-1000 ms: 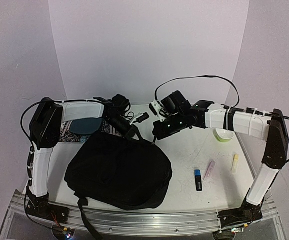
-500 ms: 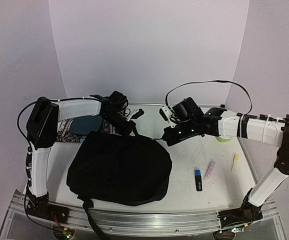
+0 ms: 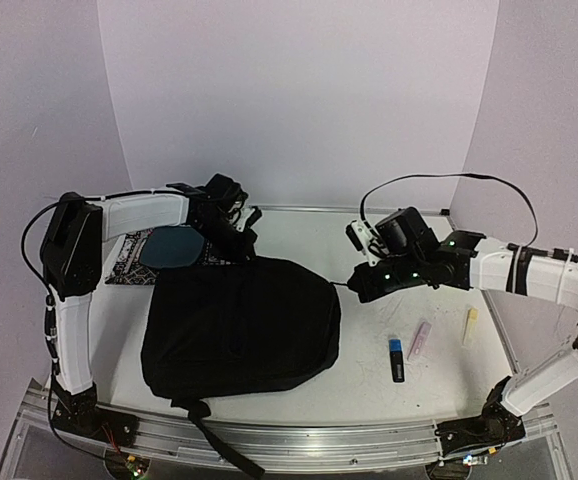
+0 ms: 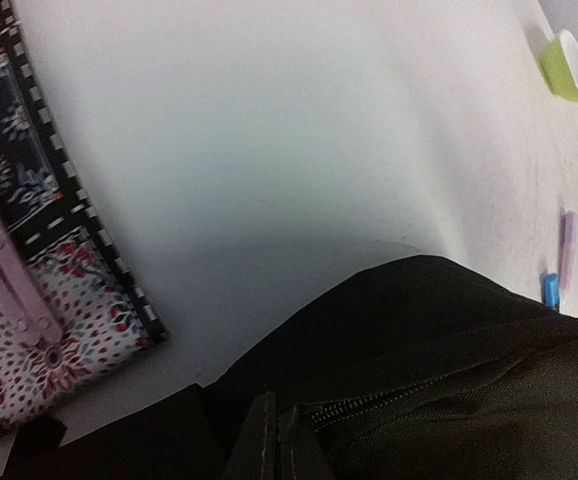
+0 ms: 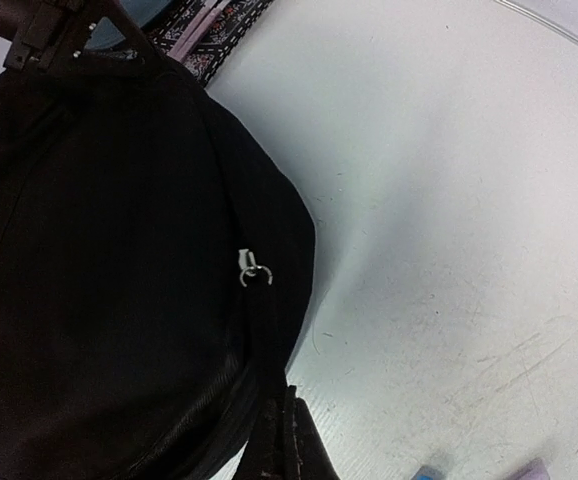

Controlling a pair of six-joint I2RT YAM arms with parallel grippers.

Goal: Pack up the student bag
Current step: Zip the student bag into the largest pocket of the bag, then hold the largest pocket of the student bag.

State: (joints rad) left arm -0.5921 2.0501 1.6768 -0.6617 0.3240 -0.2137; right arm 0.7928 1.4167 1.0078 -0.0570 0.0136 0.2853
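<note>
The student bag point(image 3: 239, 325) lies flat on the table point(image 3: 299, 235), left of centre, between the two arms. The left gripper point(image 3: 239, 238) is clenched on a fold of fabric at about the middle of the bag's far edge, beside the zip track point(image 4: 369, 405). The right gripper point(image 3: 351, 287) is clenched on a black tab that appears to lead from the zip slider point(image 5: 254, 270) at the bag's right edge.

Handling, as judged: the bag is soft, floppy and probably light, with no stiff rim. Take hold at seams, straps or zip pulls, not on flat cloth. The patterned pouch point(image 4: 29, 330) lies just beside the far left corner
</note>
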